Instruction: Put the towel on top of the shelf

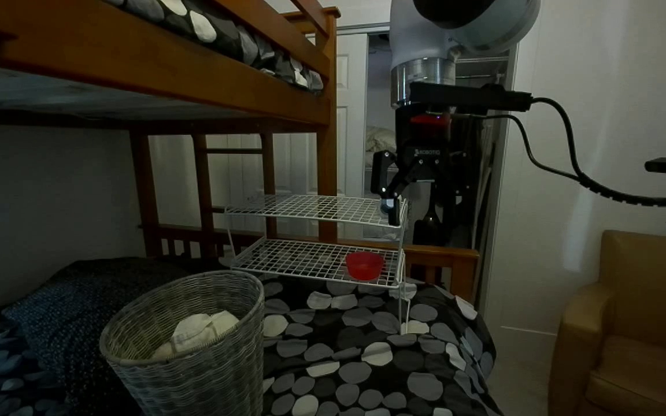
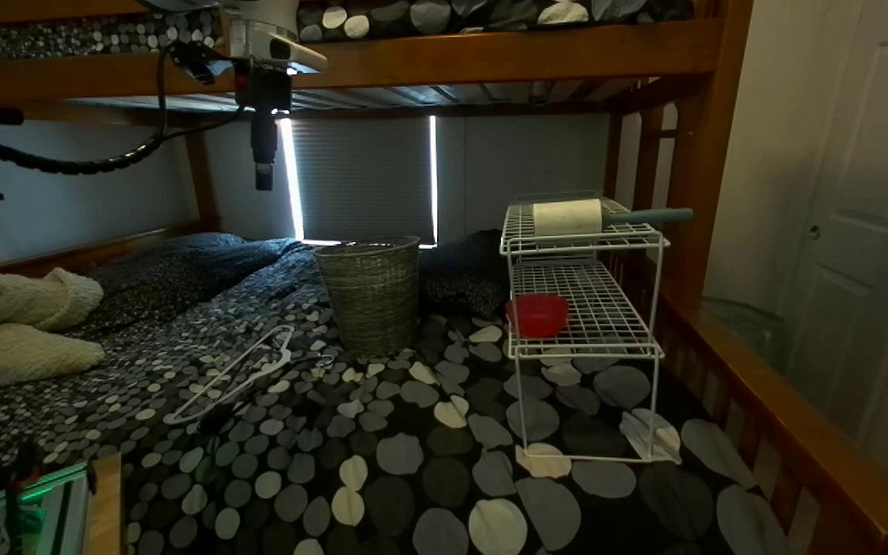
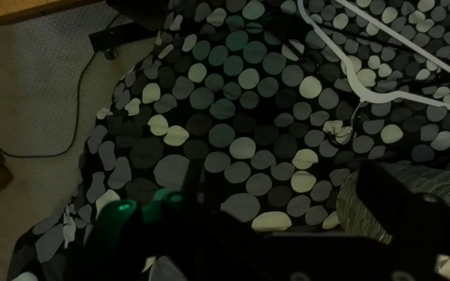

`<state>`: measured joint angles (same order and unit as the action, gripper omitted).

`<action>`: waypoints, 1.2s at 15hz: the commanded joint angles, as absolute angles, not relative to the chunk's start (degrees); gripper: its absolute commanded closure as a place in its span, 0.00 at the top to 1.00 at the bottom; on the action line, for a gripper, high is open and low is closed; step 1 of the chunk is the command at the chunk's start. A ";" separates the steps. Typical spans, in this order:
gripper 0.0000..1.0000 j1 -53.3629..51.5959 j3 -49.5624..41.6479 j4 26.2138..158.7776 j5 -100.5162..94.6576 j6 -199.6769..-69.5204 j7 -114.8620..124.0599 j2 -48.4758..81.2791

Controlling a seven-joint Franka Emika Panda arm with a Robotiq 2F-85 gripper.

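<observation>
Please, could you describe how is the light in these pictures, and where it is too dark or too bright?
In an exterior view, glaring strips of light flank the window blind; in an exterior view, a soft, pale streak shows on the wall; in the wrist view, the gripper is almost black, except where green light catches it at lower left.

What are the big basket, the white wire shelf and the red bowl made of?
Basket: seems wicker, dull finish; woven strands show, though they might be plastic. White wire shelf: probably coated metal; thin bars form a grid. Red bowl: likely plastic, smooth, evenly colored; silicone isn't ruled out.
</observation>
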<state>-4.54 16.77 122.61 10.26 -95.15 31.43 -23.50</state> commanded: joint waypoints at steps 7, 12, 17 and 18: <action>1.00 -5.17 16.25 122.44 10.03 -95.02 31.66 -23.36; 1.00 -5.17 16.25 122.44 10.03 -95.02 31.66 -23.36; 1.00 -6.34 18.46 120.07 4.14 -98.92 26.46 -19.35; 1.00 -7.13 18.96 119.30 3.25 -100.72 25.02 -17.92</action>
